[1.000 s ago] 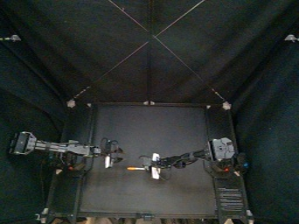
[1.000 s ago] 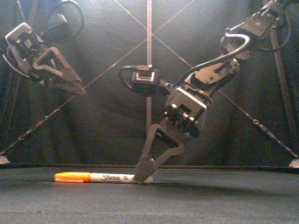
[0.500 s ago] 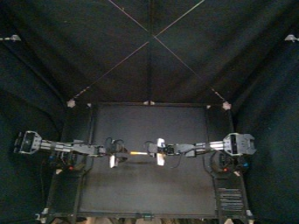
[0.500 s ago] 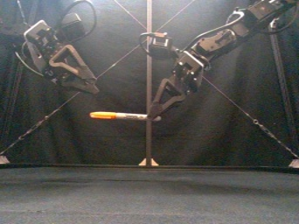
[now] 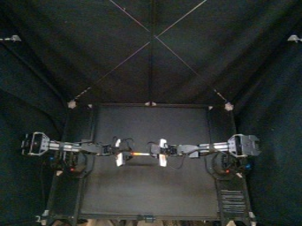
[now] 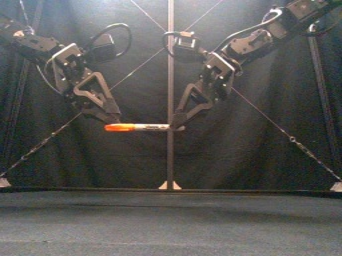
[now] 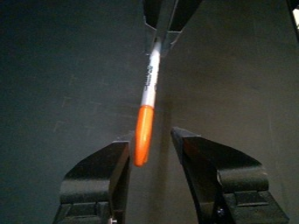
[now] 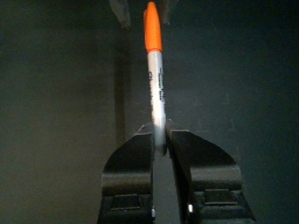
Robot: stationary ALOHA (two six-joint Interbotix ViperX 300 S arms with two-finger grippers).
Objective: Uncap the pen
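Straddling the orange cap (image 7: 142,136) of the pen (image 6: 144,127), the left gripper (image 7: 152,142) stands open, not clamped; the right gripper (image 8: 155,140) pinches the pen's grey far end, holding it level in mid-air, axis running gripper to gripper.

Your left end effector (image 7: 152,142) stood open astride the pen's (image 7: 149,87) orange cap (image 7: 142,136); the right end effector (image 7: 163,24) gripped its far end.
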